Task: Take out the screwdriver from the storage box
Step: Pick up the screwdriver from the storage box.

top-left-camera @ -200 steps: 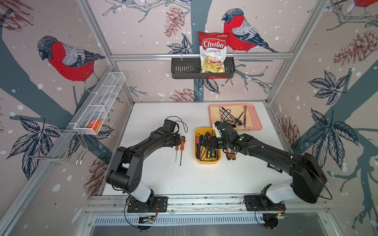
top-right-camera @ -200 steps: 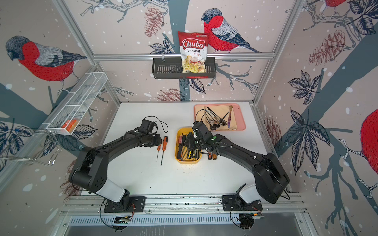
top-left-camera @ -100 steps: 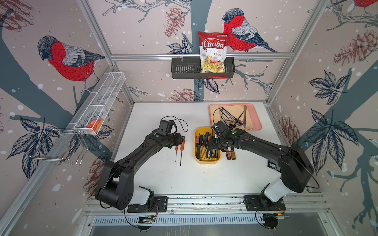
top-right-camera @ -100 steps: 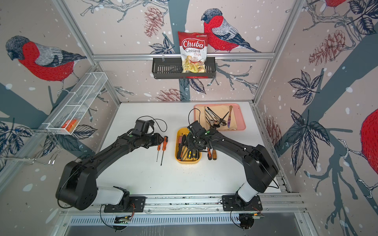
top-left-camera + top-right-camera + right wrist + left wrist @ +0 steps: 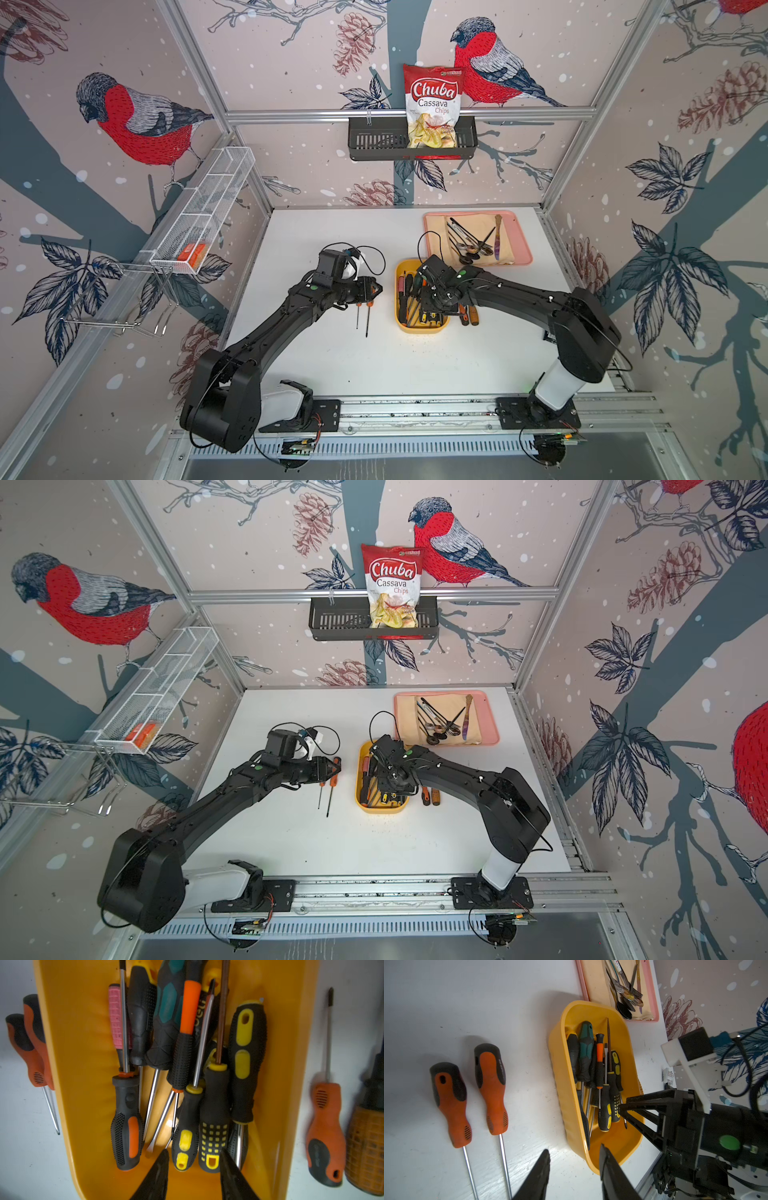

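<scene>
The right gripper (image 5: 193, 1153) hangs low over the near end of the storage box (image 5: 79, 1064), its jaws partly apart, with the butts of two black-and-yellow handles (image 5: 215, 1122) between the tips. From here I can't tell whether it touches them; nothing looks lifted. The left gripper (image 5: 574, 1149) is parted about as far and holds nothing. It hovers above the tabletop (image 5: 332, 361), just left of the box.

The box is a shallow yellow tub with rounded corners, sitting mid-tabletop. It holds a jumble of screwdrivers (image 5: 182, 1053) lying lengthwise, with pink, teal, orange-banded and black-and-yellow grips. Shafts cross over some of the handles, but several screwdrivers lie on top with nothing across them.

Two orange-handled screwdrivers (image 5: 450, 1103) lie side by side on the tabletop left of the box, and another orange one (image 5: 326, 1126) and an amber-handled one (image 5: 365, 1147) lie just right of it. Behind the box is a pink tray (image 5: 523, 257) with cutlery (image 5: 469, 249).

In both top views the right arm covers much of the box, leaving only the rim (image 5: 422, 328) and a few handles showing. The right wrist view shows the pile itself. The left wrist view catches the right gripper from the side, with its tips down at the handles.
</scene>
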Tool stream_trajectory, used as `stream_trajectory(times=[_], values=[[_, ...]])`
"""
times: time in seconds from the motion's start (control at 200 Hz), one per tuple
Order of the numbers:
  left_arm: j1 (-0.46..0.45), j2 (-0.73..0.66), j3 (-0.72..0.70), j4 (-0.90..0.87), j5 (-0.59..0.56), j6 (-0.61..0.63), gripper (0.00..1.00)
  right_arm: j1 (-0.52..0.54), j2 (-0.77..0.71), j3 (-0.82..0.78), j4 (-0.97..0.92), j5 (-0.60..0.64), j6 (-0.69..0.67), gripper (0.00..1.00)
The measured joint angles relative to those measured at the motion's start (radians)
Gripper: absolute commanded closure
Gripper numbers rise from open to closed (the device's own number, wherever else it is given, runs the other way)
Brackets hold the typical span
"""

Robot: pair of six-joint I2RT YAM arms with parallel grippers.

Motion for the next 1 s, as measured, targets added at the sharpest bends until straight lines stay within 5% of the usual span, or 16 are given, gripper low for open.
stream_trajectory(times=[0.826, 1.001], values=[[-0.014, -0.001, -0.015, 0.032, 0.073, 0.024, 0.57, -0.034, 0.048, -0.058, 0.084, -0.008, 0.024, 0.57], [-0.020, 0.006, -0.016, 0.036, 0.072, 0.022, 0.58, -0.043, 0.044, -0.081, 0.135, -0.032, 0.024, 0.65]])
